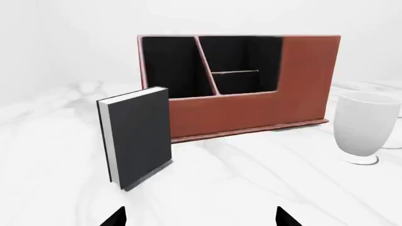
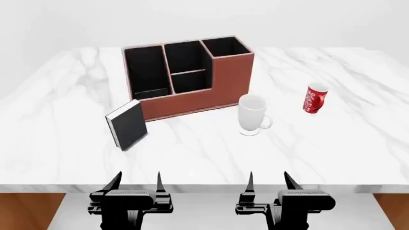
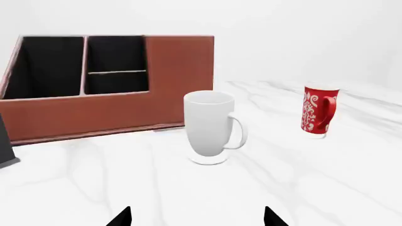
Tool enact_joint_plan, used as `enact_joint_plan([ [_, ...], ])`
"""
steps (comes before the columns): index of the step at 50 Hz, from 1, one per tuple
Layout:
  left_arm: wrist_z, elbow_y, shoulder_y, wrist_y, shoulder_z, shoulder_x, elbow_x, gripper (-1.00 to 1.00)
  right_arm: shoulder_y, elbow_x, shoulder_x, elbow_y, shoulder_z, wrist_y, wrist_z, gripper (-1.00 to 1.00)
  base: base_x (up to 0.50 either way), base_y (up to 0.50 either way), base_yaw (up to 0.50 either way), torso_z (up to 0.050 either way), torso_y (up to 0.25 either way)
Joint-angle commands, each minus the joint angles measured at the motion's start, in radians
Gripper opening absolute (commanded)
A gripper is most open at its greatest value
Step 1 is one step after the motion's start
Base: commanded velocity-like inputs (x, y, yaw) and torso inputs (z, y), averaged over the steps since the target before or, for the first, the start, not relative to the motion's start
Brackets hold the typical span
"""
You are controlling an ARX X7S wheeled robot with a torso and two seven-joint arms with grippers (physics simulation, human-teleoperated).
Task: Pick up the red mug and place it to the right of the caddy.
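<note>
The red mug (image 2: 314, 99) with white script stands upright on the marble table, right of the white mug; it also shows in the right wrist view (image 3: 318, 116). The reddish-brown caddy (image 2: 191, 98) with black compartments stands at the table's middle back, also in the left wrist view (image 1: 251, 110) and right wrist view (image 3: 179, 75). My left gripper (image 2: 137, 184) and right gripper (image 2: 268, 183) hover at the table's near edge, both open and empty, far from the mug.
A white footed glass mug (image 2: 252, 115) stands between caddy and red mug. A small black book (image 2: 128, 124) stands upright in front of the caddy's left end. The marble table (image 2: 332, 153) ends at a near edge just by my grippers.
</note>
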Motion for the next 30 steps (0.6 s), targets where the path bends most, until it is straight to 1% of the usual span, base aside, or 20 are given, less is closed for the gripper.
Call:
enact_joint_plan([
  [1,-0.021,-0.018,-0.007,0.008,0.023,-0.014,-0.011,1.0,0.001,-0.001,0.016,-0.004,-0.025,-0.007,0.028,1.0,0.0,0.0,0.0,0.0,0.0],
  [3,-0.024,-0.024,-0.005,0.009,0.035,-0.024,-0.024,1.0,0.005,-0.015,0.026,0.013,-0.031,-0.028,0.057,1.0,0.0,0.0,0.0,0.0,0.0],
  [7,-0.036,-0.033,-0.016,-0.002,0.049,-0.037,-0.034,1.0,0.004,0.004,0.04,0.024,-0.036,-0.035,0.067,1.0,0.0,0.0,0.0,0.0,0.0],
  [8,-0.037,-0.039,-0.021,-0.007,0.056,-0.039,-0.035,1.0,0.005,-0.013,0.039,0.033,-0.034,-0.064,0.094,1.0,0.0,0.0,0.0,0.0,0.0],
  [11,-0.04,-0.045,-0.023,-0.005,0.069,-0.044,-0.041,1.0,0.0,0.054,0.046,0.013,-0.038,-0.035,0.058,1.0,0.0,-0.5,0.0,0.0,0.0],
  [14,-0.051,-0.045,-0.023,-0.002,0.078,-0.052,-0.037,1.0,0.007,0.014,0.055,0.026,-0.056,-0.035,0.085,1.0,0.0,-0.5,0.0,0.0,0.0],
  [30,-0.073,-0.044,-0.037,-0.023,0.114,-0.072,-0.058,1.0,0.013,0.044,0.078,0.034,-0.073,-0.014,0.113,1.0,0.0,-0.5,0.0,0.0,0.0],
])
